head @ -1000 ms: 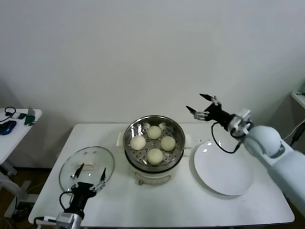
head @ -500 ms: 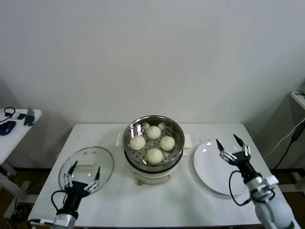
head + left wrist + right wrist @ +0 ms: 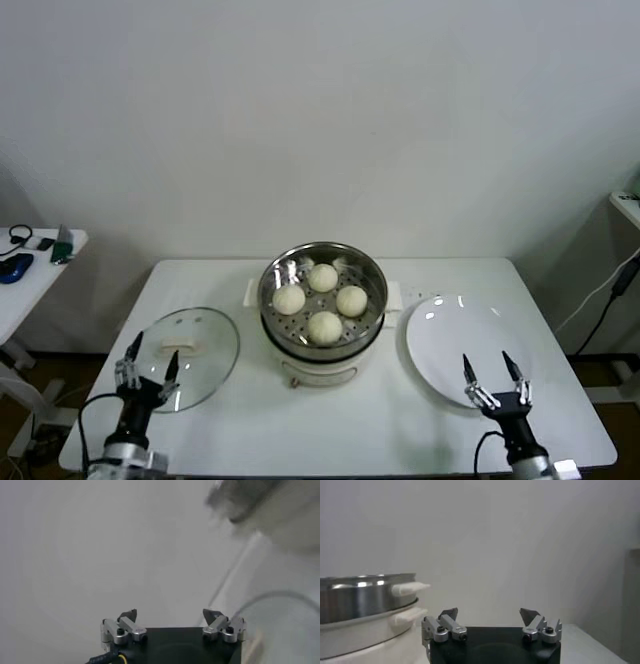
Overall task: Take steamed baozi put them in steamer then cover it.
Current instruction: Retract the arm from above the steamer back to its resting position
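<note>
Head view: four steamed baozi [image 3: 322, 292] sit in the steamer [image 3: 322, 262], uncovered because the cover [image 3: 183, 357] lies on the worktop [image 3: 400, 425] beside the spread, empty left hand [image 3: 146, 368]; right hand [image 3: 492, 376] spread, empty, by the plate [image 3: 468, 345].

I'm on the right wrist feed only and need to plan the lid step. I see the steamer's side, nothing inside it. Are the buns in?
Observer: Yes, four baozi lie in the steamer, uncovered.
Operator: Where is the lid?
Observer: The cover lies flat on the table, on the steamer's left.
Operator: Which gripper is nearer to it?
Observer: The left gripper, open, at the lid's near edge, holding nothing.
Operator: And mine?
Observer: The right gripper is open over the near rim of the plate, which holds no buns.
</note>
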Controlling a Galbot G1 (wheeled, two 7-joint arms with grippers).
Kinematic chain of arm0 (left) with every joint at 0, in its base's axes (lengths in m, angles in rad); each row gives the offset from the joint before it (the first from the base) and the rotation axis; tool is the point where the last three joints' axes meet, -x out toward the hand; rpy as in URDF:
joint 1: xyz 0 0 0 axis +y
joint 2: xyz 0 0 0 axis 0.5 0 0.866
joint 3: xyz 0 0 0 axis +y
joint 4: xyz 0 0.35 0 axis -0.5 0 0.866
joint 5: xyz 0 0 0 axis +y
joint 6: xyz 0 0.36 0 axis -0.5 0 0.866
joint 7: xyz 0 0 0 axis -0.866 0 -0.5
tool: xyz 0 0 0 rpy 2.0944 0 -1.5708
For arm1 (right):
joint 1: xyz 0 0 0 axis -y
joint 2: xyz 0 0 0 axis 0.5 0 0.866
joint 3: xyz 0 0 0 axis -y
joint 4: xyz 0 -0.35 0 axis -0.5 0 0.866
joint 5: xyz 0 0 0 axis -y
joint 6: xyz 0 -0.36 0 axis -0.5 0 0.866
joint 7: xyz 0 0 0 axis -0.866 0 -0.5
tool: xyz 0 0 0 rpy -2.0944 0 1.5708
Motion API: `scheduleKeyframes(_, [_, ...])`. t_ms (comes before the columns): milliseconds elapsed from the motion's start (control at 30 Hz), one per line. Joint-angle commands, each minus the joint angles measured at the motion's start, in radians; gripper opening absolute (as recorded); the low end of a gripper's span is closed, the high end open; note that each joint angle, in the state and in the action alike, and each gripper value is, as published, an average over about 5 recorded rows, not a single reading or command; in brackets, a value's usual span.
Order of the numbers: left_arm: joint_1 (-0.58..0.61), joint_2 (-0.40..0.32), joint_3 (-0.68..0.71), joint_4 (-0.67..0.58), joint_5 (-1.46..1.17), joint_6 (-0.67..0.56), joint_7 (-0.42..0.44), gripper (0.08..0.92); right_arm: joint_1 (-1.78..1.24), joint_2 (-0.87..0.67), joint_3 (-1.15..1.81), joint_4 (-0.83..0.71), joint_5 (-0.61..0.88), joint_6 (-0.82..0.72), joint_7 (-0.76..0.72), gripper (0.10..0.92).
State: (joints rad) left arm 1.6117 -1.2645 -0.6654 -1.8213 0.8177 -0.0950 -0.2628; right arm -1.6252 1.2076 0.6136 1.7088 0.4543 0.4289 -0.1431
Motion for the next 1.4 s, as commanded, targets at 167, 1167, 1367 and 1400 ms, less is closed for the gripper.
scheduleKeyframes(167, [-0.206,0.029,0.034,0.371,0.507,0.058,-0.107,0.823,-0.081,0.077,-0.005,-0.011,-0.033,0.065,0.021,0.823])
scheduleKeyframes(1167, [-0.37,-0.016,0.074,0.526,0.545,0.123,-0.122,0.632,-0.087,0.114,0.005,-0.029,-0.049,0.076,0.03,0.823])
scheduleKeyframes(1367, [-0.372,-0.022,0.075,0.524,0.546,0.144,-0.121,0.458,-0.089,0.12,0.005,-0.028,-0.05,0.076,0.031,0.823])
scheduleKeyframes(1400, [-0.371,-0.022,0.075,0.523,0.546,0.148,-0.119,0.424,-0.089,0.121,0.005,-0.028,-0.05,0.077,0.031,0.823])
